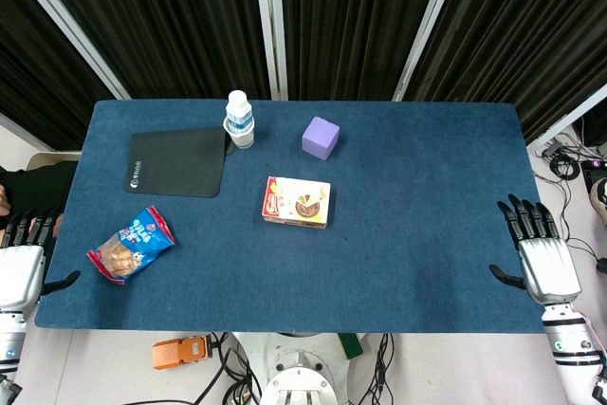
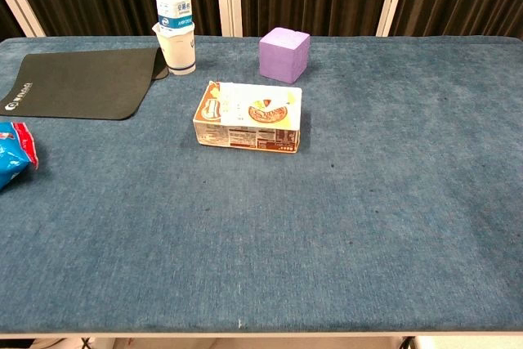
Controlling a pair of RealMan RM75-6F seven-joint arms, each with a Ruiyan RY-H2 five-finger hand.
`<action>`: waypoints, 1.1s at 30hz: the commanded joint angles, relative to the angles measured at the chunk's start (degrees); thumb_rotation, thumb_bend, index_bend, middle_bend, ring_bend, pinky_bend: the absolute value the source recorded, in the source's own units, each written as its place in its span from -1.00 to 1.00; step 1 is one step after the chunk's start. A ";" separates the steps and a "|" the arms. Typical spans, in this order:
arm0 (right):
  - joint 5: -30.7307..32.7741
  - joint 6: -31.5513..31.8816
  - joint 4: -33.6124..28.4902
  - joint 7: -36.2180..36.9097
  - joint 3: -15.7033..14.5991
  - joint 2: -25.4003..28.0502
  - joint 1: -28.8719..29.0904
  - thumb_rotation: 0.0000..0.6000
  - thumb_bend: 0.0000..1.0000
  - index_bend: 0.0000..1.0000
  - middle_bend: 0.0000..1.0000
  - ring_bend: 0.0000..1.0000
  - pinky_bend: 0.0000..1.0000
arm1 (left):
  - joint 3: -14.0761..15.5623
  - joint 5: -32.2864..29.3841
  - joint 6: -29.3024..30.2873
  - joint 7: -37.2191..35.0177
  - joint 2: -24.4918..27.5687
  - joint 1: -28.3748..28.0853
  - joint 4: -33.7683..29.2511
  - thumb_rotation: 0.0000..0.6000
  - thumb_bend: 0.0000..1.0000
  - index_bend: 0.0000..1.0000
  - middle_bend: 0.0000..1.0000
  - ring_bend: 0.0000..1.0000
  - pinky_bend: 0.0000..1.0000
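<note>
My left hand (image 1: 24, 258) hangs at the table's left edge, fingers spread and holding nothing; the blue snack bag (image 1: 131, 245) (image 2: 12, 161) lies nearest to it. At the right edge my right hand (image 1: 539, 251) is open too, fingers apart, far from every object. A flat snack box (image 1: 297, 201) (image 2: 248, 117) lies mid-table. Behind it stand a purple cube (image 1: 321, 137) (image 2: 284, 54) and a small white bottle (image 1: 239, 119) (image 2: 176, 22). Neither hand shows in the chest view.
A black mat (image 1: 177, 161) (image 2: 82, 81) lies on the blue table (image 1: 417, 215) at the back left, touching the cup that holds the bottle. Dark curtains hang behind. Cables and an orange device (image 1: 180, 352) sit on the floor below the front edge.
</note>
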 commanded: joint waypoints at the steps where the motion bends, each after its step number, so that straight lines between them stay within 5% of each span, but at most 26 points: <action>1: 0.11 -0.16 -0.03 -0.03 0.05 -0.06 0.13 1.00 -0.53 -1.00 -1.00 -1.00 -1.00 | 0.02 -0.02 -0.05 0.06 0.01 0.00 -0.17 1.00 -1.00 -0.89 -0.86 -1.00 -1.00; 11: 0.29 1.43 2.17 3.29 -0.02 -0.13 -0.81 1.00 -0.53 -1.00 -1.00 -1.00 -1.00 | -2.36 1.27 -1.53 1.79 3.56 -3.21 -7.11 1.00 -1.00 -0.89 -0.86 -1.00 -1.00; 20: -1.48 3.42 4.07 7.53 -0.79 0.61 -1.94 1.00 -0.53 -1.00 -1.00 -1.00 -1.00 | -9.11 2.54 -11.77 5.92 2.85 -15.87 -19.25 1.00 -1.00 -0.75 -0.71 -0.94 -1.00; 27: -2.72 4.85 4.92 9.63 -1.63 1.05 -2.99 1.00 -0.53 -1.00 -1.00 -1.00 -1.00 | -14.85 -12.50 -26.92 21.03 -4.09 -30.85 -25.56 1.00 -1.00 -0.75 -0.71 -0.94 -1.00; 33: -2.83 5.81 5.54 10.45 -2.14 1.23 -4.02 1.00 -0.53 -1.00 -1.00 -1.00 -1.00 | -15.45 -31.19 -26.80 45.58 -13.20 -44.51 -24.26 1.00 -1.00 -0.75 -0.71 -0.94 -1.00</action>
